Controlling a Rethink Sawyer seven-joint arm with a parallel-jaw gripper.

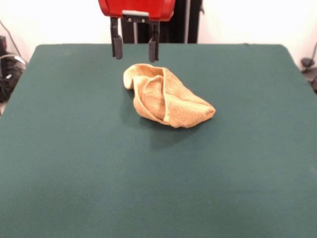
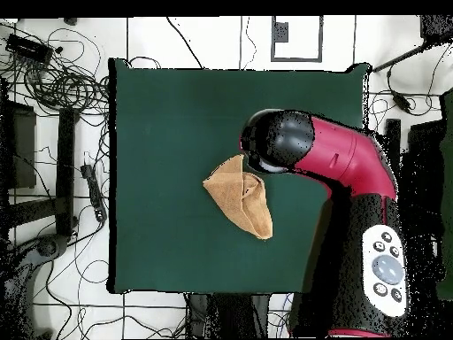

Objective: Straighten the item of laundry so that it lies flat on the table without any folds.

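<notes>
Hovering above crumpled golden yellow-orange terry-cloth towel (image 1: 166, 96), your black fingers (image 1: 135, 47) spread apart, holding nothing. Towel lies just below and beside fingers on dark green felt-topped counter (image 1: 74, 163), folded over itself in bunched cone. Flattening not done; you have all folds left.

**Room around the rig**

From my remote seat, I see a white wall (image 1: 247, 22) behind the table (image 1: 158, 188). The floor (image 2: 203, 40) around the table is pale with dark seam lines, and black cables (image 2: 53, 80) sprawl all over it on one side.
</notes>
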